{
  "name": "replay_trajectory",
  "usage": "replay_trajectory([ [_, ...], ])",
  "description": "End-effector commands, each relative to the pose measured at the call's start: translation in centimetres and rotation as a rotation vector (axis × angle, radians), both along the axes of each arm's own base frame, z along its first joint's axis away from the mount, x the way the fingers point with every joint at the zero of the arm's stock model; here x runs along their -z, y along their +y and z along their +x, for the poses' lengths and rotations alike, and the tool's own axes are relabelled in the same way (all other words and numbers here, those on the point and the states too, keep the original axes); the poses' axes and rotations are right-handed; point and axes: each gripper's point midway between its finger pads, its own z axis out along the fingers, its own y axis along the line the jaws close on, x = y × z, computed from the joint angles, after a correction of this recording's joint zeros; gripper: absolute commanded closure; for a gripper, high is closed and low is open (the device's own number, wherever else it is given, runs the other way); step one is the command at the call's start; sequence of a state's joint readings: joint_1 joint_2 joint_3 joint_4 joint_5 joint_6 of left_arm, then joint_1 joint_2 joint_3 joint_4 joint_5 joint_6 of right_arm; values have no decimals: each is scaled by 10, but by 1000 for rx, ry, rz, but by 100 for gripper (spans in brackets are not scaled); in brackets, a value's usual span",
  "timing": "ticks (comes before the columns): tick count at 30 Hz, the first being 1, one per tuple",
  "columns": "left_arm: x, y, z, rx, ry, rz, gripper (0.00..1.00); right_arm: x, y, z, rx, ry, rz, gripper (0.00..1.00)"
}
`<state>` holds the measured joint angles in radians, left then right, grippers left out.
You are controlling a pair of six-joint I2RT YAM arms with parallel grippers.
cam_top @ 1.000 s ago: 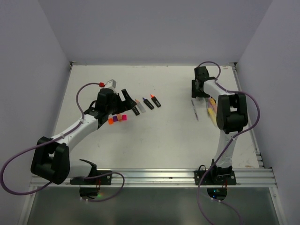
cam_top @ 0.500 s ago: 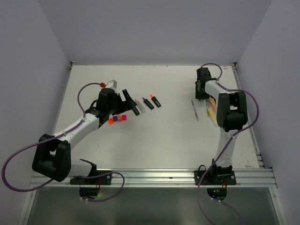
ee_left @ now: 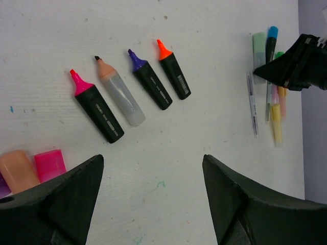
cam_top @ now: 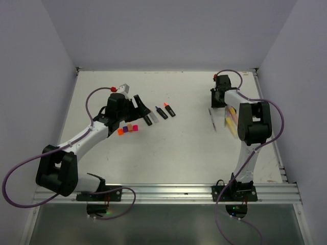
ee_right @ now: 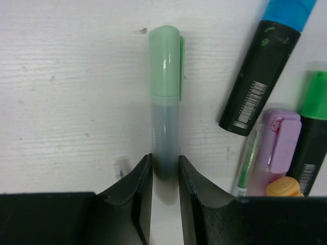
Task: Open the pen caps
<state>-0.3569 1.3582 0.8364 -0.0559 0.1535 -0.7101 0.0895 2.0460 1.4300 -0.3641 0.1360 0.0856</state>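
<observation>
My right gripper (ee_right: 165, 163) is shut on the translucent body of a pastel highlighter (ee_right: 164, 132), whose pale green cap (ee_right: 164, 61) is on and points away. Beside it lie capped highlighters with a blue cap (ee_right: 288, 10), a green cap (ee_right: 316, 97), a lilac cap (ee_right: 280, 140) and a yellow-orange cap (ee_right: 283, 188). My left gripper (ee_left: 152, 168) is open and empty above the table. Ahead of it lie several uncapped highlighters, among them pink (ee_left: 94, 112), pastel orange (ee_left: 120, 97) and purple (ee_left: 150, 84). Loose orange (ee_left: 18, 171) and pink (ee_left: 50, 164) caps lie by its left finger.
In the top view the loose caps (cam_top: 127, 129) sit left of centre and the capped pens (cam_top: 230, 115) lie at the right, near the table's edge. A thin grey pen (cam_top: 212, 120) lies just left of that group. A thin green pen (ee_right: 248, 163) lies among the capped highlighters.
My left gripper has shifted slightly toward the far side, staying open. My right gripper has shifted slightly at the far right pen group.
</observation>
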Motion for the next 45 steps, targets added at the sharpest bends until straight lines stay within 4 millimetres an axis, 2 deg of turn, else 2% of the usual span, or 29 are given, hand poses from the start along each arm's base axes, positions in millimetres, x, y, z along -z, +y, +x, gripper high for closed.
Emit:
replay_trajectory([
  [1,-24,-16,7,65,-60,-49,20,-50,18,20,-65,-141,67,100],
  [2,-33,-20,13,67,-94,-71,20,-53,23,16,-72,-151,84,100],
  [3,-32,-23,13,74,-83,-80,21,-80,31,15,-90,-212,109,100],
  [5,-34,-28,16,82,-66,-109,21,-99,54,7,-131,-249,146,100],
  [6,-35,-35,19,106,-55,-128,22,-117,72,0,-177,-273,190,100],
  [7,-36,-40,20,111,-41,-153,24,-120,97,-13,-241,-255,210,100],
  [8,-46,-45,25,121,-59,-180,25,-124,112,-22,-284,-248,228,100],
  [9,-44,-51,25,141,-47,-204,27,-138,130,-34,-339,-265,260,100],
  [10,-48,-55,26,140,-45,-230,27,-141,157,-48,-409,-257,294,100],
  [11,-53,-58,29,145,-62,-246,28,-137,169,-62,-436,-237,325,100],
  [12,-54,-61,29,153,-58,-256,29,-141,181,-70,-463,-244,355,100],
  [13,-54,-63,29,153,-55,-262,29,-153,204,-86,-536,-257,408,100],
  [15,-57,-65,32,150,-58,-267,29,-153,221,-106,-585,-239,457,100],
  [16,-58,-64,33,142,-58,-268,29,-159,236,-120,-644,-240,487,100],
  [18,-61,-64,34,134,-64,-272,29,-157,249,-136,-687,-224,504,100],
  [24,-65,-57,32,87,-72,-275,24,-149,263,-159,-735,-197,506,100],
  [30,-59,-64,28,96,-55,-281,23,-146,277,-169,-760,-197,520,100],
  [41,-55,-74,24,97,-36,-276,24,-150,286,-160,-722,-248,499,100],
  [45,-51,-75,23,90,-31,-266,28,-152,288,-158,-709,-264,492,100],
])
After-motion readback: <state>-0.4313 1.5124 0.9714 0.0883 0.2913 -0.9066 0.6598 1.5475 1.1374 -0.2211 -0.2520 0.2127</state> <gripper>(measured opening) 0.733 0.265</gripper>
